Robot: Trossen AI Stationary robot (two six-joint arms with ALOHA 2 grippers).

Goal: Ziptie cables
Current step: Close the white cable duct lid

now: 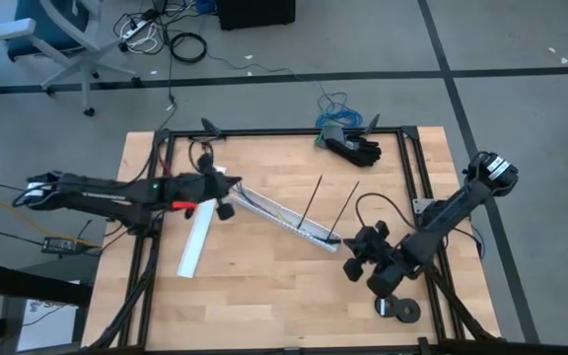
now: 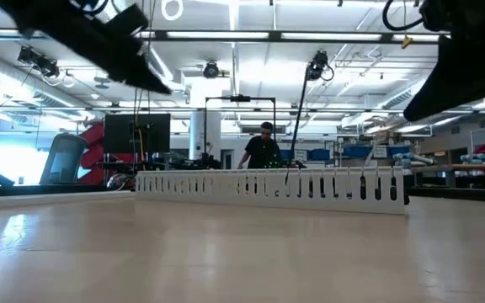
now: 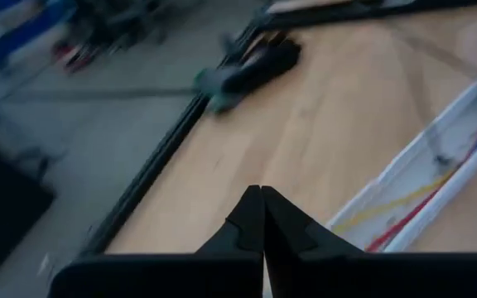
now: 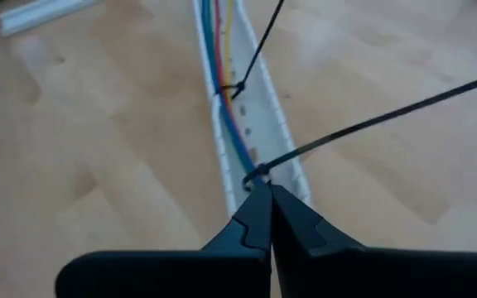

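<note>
The cables (image 4: 226, 91) lie inside the white slotted channel (image 1: 284, 219), which runs diagonally across the middle of the wooden table (image 1: 264, 286); in the right wrist view they show as blue, yellow and reddish strands running down its length. Two zipties (image 1: 311, 203) are already looped round the bundle in the channel, their long black tails sticking up and away from it toward the far side of the table. The right gripper (image 4: 262, 192) hangs just above the channel's near end, its fingers pressed together with nothing between them, the tip right beside the loop of the nearer ziptie (image 4: 371, 122). The left gripper (image 3: 259, 192) is above the channel's other end, also pressed together and holding nothing. Just beside it, a second white strip (image 1: 195, 241) lies flat on the wood, apart from the channel. Farther back, at the table's far edge, a dark glove-like object (image 1: 353, 148) rests against the black frame (image 1: 284, 132). In the low view, beyond the table, a person (image 2: 262, 150) stands in the room.
</note>
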